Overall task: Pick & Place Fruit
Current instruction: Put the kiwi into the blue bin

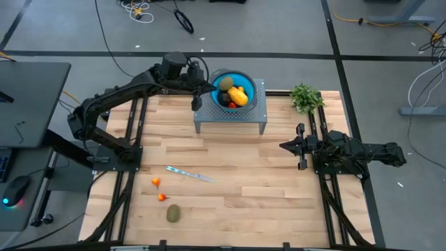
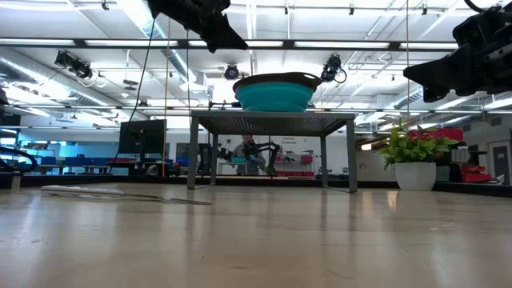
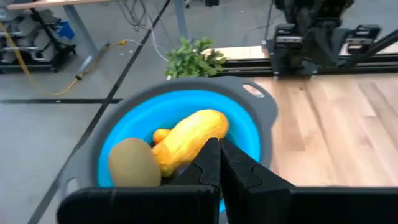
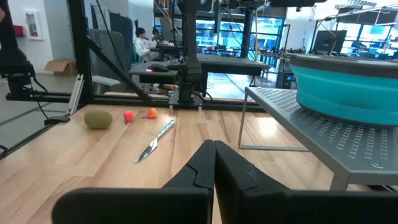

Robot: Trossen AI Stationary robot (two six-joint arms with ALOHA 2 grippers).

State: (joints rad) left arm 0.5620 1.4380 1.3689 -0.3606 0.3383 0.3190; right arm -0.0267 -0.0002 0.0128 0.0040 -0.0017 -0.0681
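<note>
A blue bowl (image 1: 224,74) stands on a grey perforated stand (image 1: 230,115) at the table's far middle. In it lie a brown-green kiwi (image 3: 134,163), a long yellow-orange fruit (image 3: 189,137) and a tiny orange piece (image 3: 160,134). My left gripper (image 3: 219,152) is shut and holds nothing; it hovers above the bowl's left rim, higher than the bowl (image 2: 272,92) in the low view. On the near left of the table lie a second kiwi (image 1: 173,213) and two tiny red-orange fruits (image 1: 156,182) (image 1: 162,197). My right gripper (image 1: 284,146) waits shut and level at the right.
A slim silvery knife-like stick (image 1: 188,173) lies on the table between the stand and the loose fruit. A green potted plant (image 1: 305,97) sits at the far right corner. Bare wood lies in the table's middle and near right.
</note>
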